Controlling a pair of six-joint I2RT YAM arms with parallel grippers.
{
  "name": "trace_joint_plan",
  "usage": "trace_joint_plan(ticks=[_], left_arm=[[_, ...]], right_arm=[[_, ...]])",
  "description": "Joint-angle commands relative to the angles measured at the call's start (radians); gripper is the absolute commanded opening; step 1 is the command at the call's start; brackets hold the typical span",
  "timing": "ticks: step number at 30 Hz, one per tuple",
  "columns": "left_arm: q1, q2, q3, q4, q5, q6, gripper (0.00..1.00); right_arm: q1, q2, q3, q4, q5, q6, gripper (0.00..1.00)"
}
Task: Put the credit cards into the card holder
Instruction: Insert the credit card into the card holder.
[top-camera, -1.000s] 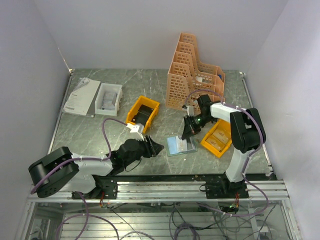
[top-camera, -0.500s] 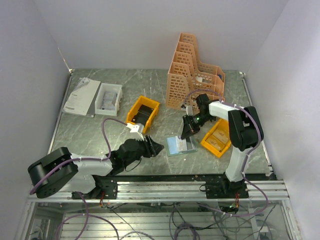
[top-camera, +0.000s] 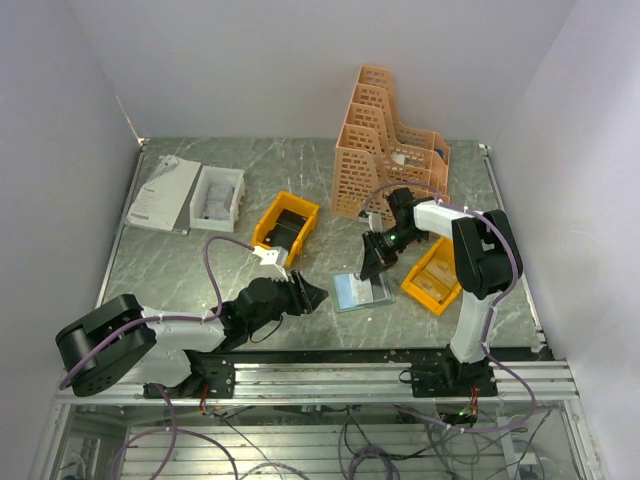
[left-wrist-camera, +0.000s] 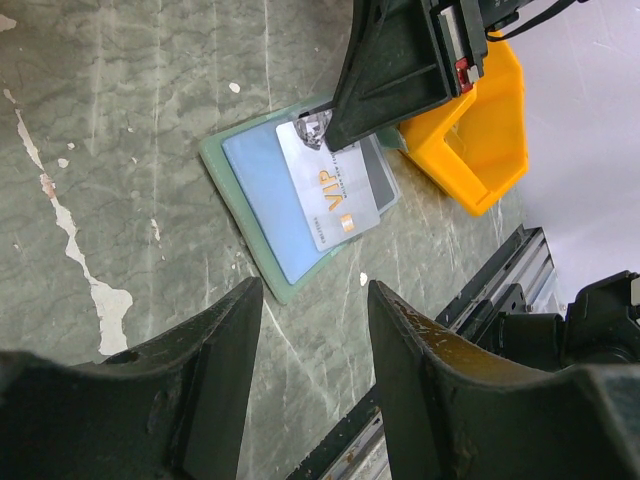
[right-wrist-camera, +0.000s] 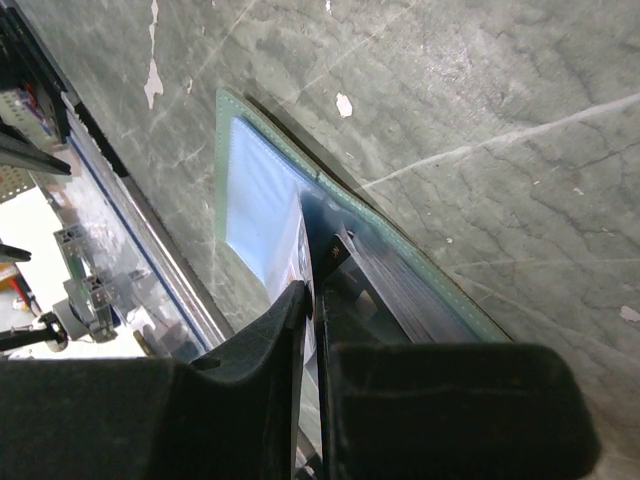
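Top external: open soft grey-green card holder (top-camera: 360, 291) near the front edge of the marble table (top-camera: 190, 255), free room left, yellow plastic bin (top-camera: 432, 275) just right | pale rectangular VIP credit card (left-wrist-camera: 335, 190) on it, long axis across holder | right gripper (top-camera: 368, 262) pinches card corner | left gripper (top-camera: 310, 295) parted, empty

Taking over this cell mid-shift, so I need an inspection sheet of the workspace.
Surface: grey-green marbled table, white chips.
Job's things: card holder open flat; VIP card on its blue inside; tan items in right yellow bin, maybe more cards.
Clutter: orange file rack, left yellow bin, white box, booklet.
Claws: left claw open, empty, beside the holder; right claw shut on the VIP card's corner.
Cables: a purple cable arcs behind each claw.
Surroundings: plain white walls, metal rail at near edge.
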Motion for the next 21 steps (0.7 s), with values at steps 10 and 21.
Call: trace_joint_plan(ticks=[10,21], left_arm=[[-0.008,-0.026,0.008,0.01,-0.026,0.021,0.57],[-0.01,-0.023,0.009,0.017,-0.021,0.021,0.57]], right_arm=[[0.028,0.079,0.041,-0.016,-0.005,-0.021,0.08],[0.029,0.113,0.06,-0.021,-0.04,-0.02,0.09]])
